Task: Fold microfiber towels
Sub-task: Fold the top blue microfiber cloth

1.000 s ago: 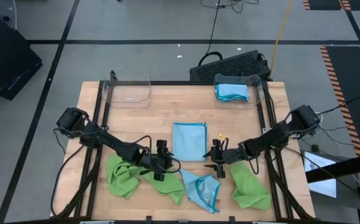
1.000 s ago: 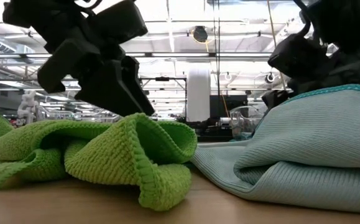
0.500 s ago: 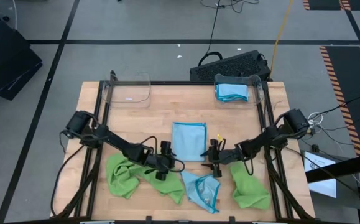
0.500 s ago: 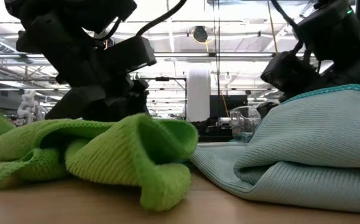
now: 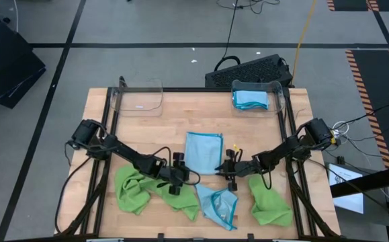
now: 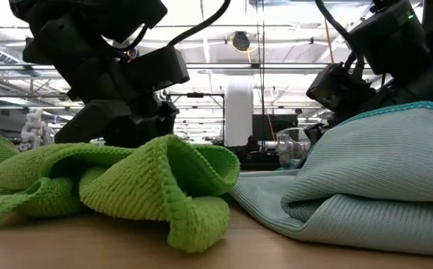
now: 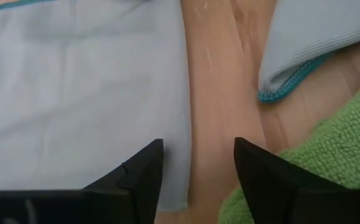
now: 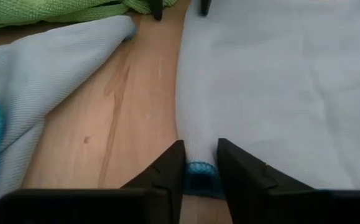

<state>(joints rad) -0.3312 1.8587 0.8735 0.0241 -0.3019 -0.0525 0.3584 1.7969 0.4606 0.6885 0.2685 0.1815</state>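
A light blue towel with teal edging lies spread flat at the table's middle. My left gripper stands open at its near left corner, one finger over the cloth and one over bare wood. My right gripper is closing on the near right corner. A crumpled blue towel lies near the front edge. One lime green towel sits left of it and another sits right. In the low view the green towel and the blue heap hide both grippers' fingertips. My left gripper: I cannot tell whether its fingers touch the flat towel's left edge. My right gripper has the flat towel's near right corner, at the teal hem, between its two fingers, not yet pinched. It comes slanting down from the table's right side. The towel lies flat on the wood.
At the far edge stand a clear bin on the left and a second bin holding folded blue towels on the right. Bare wood shows between the bins and the flat towel.
Both grippers have sunk toward the table at the flat towel's near corners, the left one also edging toward the towel. The towel has stayed flat.
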